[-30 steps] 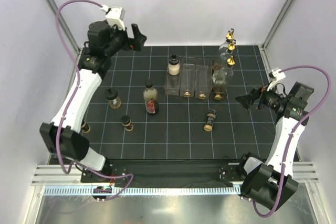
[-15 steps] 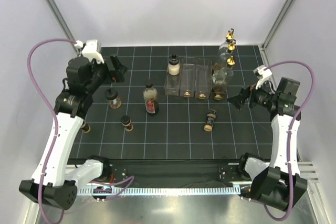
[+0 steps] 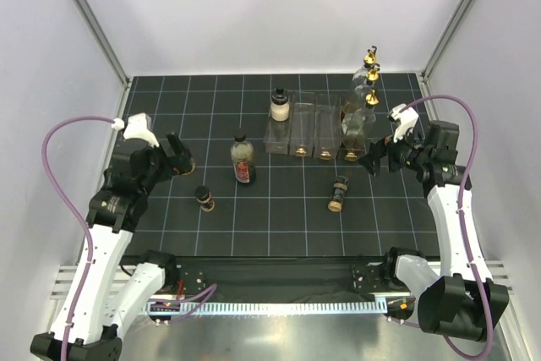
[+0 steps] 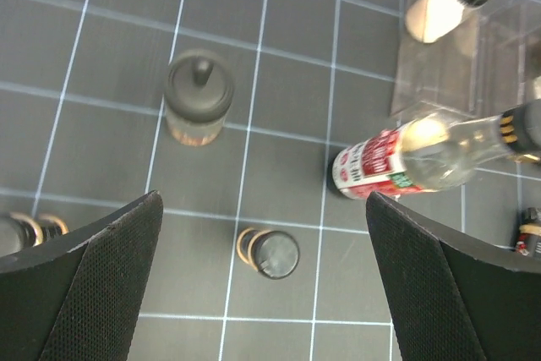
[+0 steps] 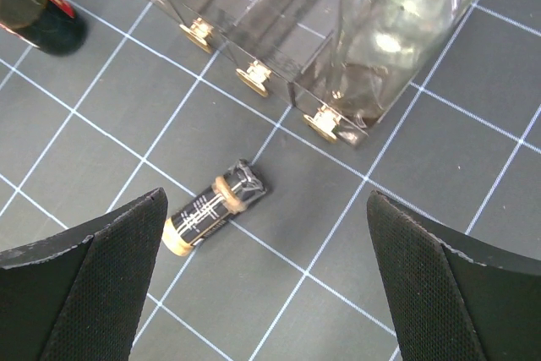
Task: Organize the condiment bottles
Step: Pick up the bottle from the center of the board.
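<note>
Lower centre of the right wrist view, below the rack [image 5: 279,6], a small dark bottle [image 5: 215,209] lies tipped on the desk [image 5: 439,150]. Your left hand [image 4: 264,200] and right hand [image 5: 264,202] gape wide, empty; straddle the bottle's body squarely before you close.

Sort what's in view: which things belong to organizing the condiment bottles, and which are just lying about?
Job:
red-labelled bottle
white bottle
spouted bottles
lying bottle
small brown bottle
black-capped bottle

Lying about:
clear rack
grid mat
</note>
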Motion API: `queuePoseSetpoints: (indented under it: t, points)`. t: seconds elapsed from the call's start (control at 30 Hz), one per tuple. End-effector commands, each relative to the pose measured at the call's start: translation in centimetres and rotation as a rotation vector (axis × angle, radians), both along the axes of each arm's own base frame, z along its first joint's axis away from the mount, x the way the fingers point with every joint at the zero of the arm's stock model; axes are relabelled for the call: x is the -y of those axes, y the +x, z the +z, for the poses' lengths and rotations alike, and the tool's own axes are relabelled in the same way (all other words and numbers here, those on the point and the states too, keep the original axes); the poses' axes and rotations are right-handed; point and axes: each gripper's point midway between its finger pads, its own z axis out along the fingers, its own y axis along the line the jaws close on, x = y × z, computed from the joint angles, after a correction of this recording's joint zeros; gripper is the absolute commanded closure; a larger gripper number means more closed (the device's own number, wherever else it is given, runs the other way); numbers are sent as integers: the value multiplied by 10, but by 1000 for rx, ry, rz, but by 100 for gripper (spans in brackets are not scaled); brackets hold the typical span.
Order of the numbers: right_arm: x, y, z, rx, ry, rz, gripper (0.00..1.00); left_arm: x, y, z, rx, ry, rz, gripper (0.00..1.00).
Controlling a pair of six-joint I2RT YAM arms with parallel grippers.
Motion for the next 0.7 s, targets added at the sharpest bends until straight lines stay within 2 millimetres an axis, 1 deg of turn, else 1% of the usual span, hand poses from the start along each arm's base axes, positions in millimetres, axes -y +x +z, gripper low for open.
queuePoseSetpoints:
  t: [0.0,0.1,0.13,0.23,0.27,0.33,0.37,0.43,0.47,0.5,0.53,0.57,0.6,0.63,0.67]
  points:
    - [3,5,3,36,-18,-20,0,-8,-1,-21,-46,-23,80,0]
    - [3,4,0,31,-21,-18,0,-13,6,-35,-66,-21,132,0]
    - [3,4,-1,31,-21,-16,0,-12,13,-39,-69,-33,143,0]
    - [3,4,-3,20,-19,-12,0,-9,26,-51,-88,-48,158,2]
    - [3,4,-3,20,-23,-11,0,-8,36,-56,-98,-48,163,3]
    - [3,3,-4,14,-23,-10,0,-9,46,-64,-109,-57,198,5]
    - [3,3,-4,14,-26,-10,0,-7,56,-73,-126,-60,204,5]
    - [2,2,-1,26,-27,-5,0,-7,66,-80,-135,-59,227,6]
    - [3,2,-1,26,-28,-6,0,-7,72,-91,-163,-54,244,6]
    - [2,2,0,30,-28,-5,0,-9,80,-92,-156,-50,258,6]
    - [2,1,0,31,-27,-3,0,-14,85,-94,-152,-33,292,7]
    - [2,1,-1,29,-29,-4,0,-16,90,-106,-182,-20,311,8]
    - [2,1,0,31,-30,-3,0,-17,95,-108,-185,-14,323,9]
    - [2,1,0,30,-30,-2,0,-22,101,-106,-180,2,353,10]
    - [2,1,0,32,-31,-2,0,-23,104,-110,-193,12,366,11]
